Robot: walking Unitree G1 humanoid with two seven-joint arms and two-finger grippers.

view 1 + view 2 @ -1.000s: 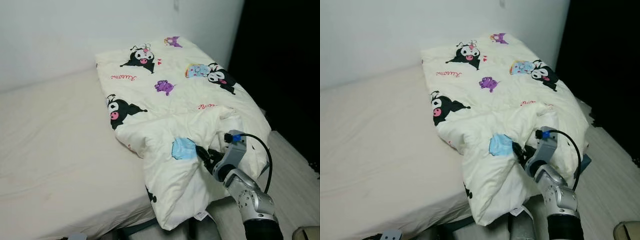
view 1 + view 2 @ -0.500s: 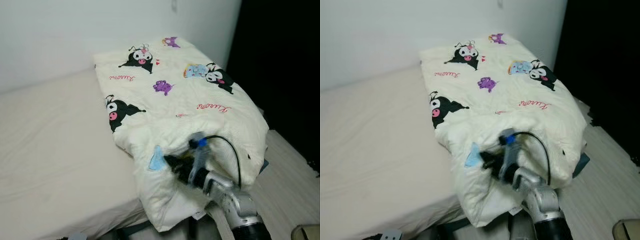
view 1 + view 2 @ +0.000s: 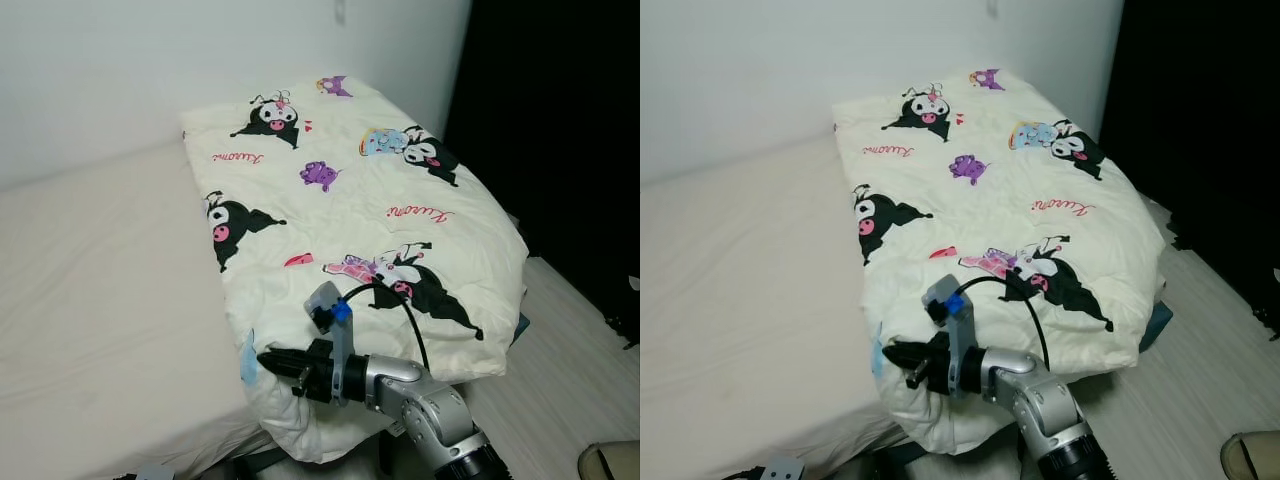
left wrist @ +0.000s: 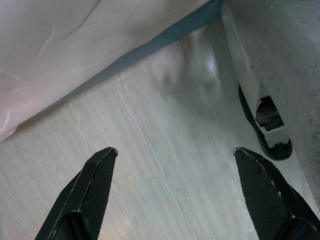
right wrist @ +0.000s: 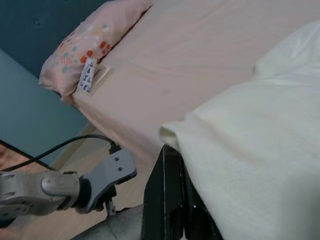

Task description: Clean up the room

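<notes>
A cream blanket (image 3: 380, 200) printed with black cartoon figures lies spread flat over the right half of the bed. My right gripper (image 3: 264, 358) is at the blanket's near left corner, by the bed's front edge, shut on the cloth beside a blue print (image 3: 247, 366). In the right wrist view one black finger (image 5: 165, 200) presses against the cream fabric (image 5: 260, 150). My left gripper (image 4: 175, 155) hangs open over the wooden floor (image 4: 165, 150) beside the bed.
The bare beige mattress (image 3: 100, 300) takes up the left side, against a white wall. A pink dotted pillow (image 5: 95, 40) lies at its far end. Dark space and pale floor (image 3: 570, 350) lie right of the bed, with a beige object (image 3: 610, 462) at the lower right.
My right gripper has drawn the folded-over blanket corner leftward along the bed's front edge. The fold has opened out flat, and another cartoon print now shows.
</notes>
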